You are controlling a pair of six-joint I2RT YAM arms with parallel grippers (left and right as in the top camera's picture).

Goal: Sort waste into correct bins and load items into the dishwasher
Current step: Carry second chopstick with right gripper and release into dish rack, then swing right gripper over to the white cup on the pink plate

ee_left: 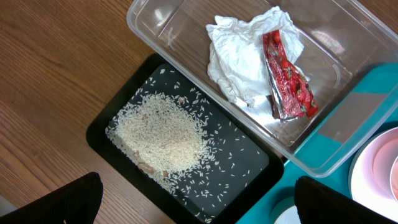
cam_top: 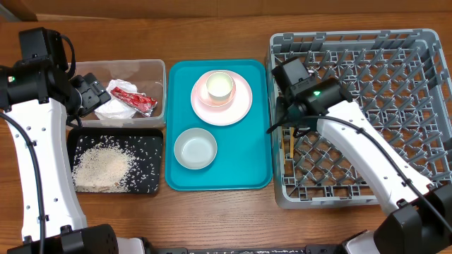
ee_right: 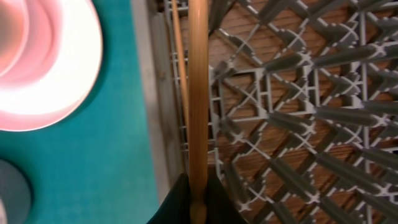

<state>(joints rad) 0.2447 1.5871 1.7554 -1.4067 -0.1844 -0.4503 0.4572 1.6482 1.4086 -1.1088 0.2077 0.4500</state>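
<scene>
My right gripper (ee_right: 198, 200) is shut on a wooden chopstick (ee_right: 198, 87) and holds it over the left edge of the grey dish rack (cam_top: 367, 113). A second chopstick (ee_right: 180, 68) lies inside the rack along its left wall. From overhead, the right gripper (cam_top: 286, 125) is at the rack's left side, with the chopstick (cam_top: 289, 144) poking out below it. My left gripper (ee_left: 199, 211) is open above the clear tub, near the black tray (ee_left: 249, 165), which holds the rice (ee_left: 165, 134). The clear tub (ee_left: 161, 25) contains the white tissue (ee_left: 239, 56) and the red wrapper (ee_left: 287, 78).
A teal tray (cam_top: 247, 169) between the bins and the rack carries a pink plate (cam_top: 236, 106) with a small cup (cam_top: 219, 86) on it and a pale bowl (cam_top: 195, 149). The left gripper (cam_top: 93, 97) hovers by the tub's left wall.
</scene>
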